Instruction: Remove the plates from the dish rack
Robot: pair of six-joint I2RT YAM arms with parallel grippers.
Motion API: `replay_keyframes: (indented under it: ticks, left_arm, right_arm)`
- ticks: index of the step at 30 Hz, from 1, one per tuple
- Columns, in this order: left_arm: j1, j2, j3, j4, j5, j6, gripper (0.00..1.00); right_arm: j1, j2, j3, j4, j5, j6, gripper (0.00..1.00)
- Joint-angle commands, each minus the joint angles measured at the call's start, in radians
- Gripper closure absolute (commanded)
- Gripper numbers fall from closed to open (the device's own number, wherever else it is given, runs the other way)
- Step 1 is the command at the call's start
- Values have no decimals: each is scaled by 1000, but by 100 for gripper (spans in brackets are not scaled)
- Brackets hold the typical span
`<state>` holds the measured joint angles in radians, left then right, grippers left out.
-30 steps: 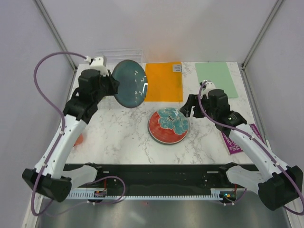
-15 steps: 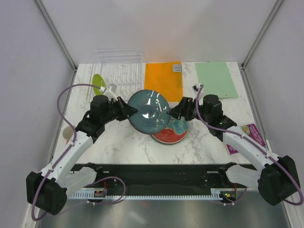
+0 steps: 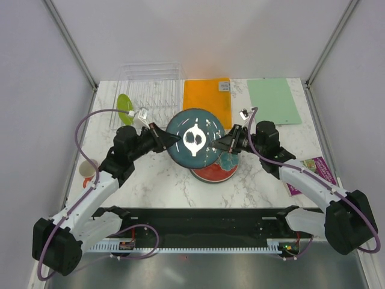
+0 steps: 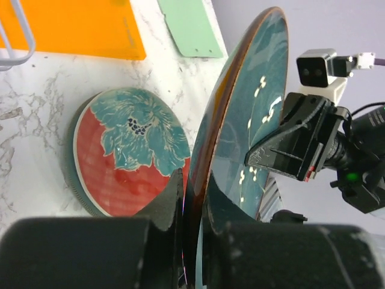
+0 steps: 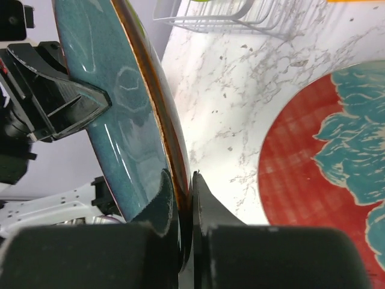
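The glossy dark teal plate (image 3: pixel 195 138) hangs roughly level over the middle of the table, partly above the red floral plate (image 3: pixel 219 170). My left gripper (image 3: pixel 170 139) is shut on its left rim (image 4: pixel 194 205). On the opposite rim my right gripper (image 3: pixel 221 144) is shut too (image 5: pixel 183 198). The red plate (image 4: pixel 129 153) lies on a grey-green plate whose rim (image 4: pixel 77 195) shows beneath it. A lime-green plate (image 3: pixel 124 107) stands in the clear dish rack (image 3: pixel 153 84) at the back left.
An orange mat (image 3: pixel 207 101) and a green mat (image 3: pixel 274 99) lie at the back. A cup (image 3: pixel 87 170) stands by the left edge, close to the left arm. A purple packet (image 3: pixel 310 174) lies at the right.
The left arm brought the teal plate from near the rack to the table's middle, over the red plate. The right gripper moved in and shut on the plate's right rim.
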<state>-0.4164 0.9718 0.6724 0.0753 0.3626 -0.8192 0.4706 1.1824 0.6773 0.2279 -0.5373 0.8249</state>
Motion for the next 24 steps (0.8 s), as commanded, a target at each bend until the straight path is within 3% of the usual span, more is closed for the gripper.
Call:
replay_keyframes:
  ticks: [1,2,3,6,9,14,24]
  left_arm:
    - [-25,-74,3,167,27,-81,98]
    - [-24,-82,4,94,-11,-63,95]
    - [-25,-97,12,48,-39,-5,77]
    - [-25,-128,29,-134,-164,81,44]
    - [-24,-168,39,-279,-330,193,25]
    - [-24,-252,12,-393,-526,255,20]
    - [-22,-354,-13,-448,-585,295,19]
  right_arm:
    - [23,-41,11,-1,84,-128,100]
    - [22,-58,14,-49,108,-154,100]
    - [23,-73,27,-82,162,-173,100]
    - [22,-136,59,-220,277,-234,100]
    - [17,-191,76,-334,348,-268,100]
    - [-30,-222,62,-368,370,-276,100]
    - [-119,-103,-2,-285,243,-245,100]
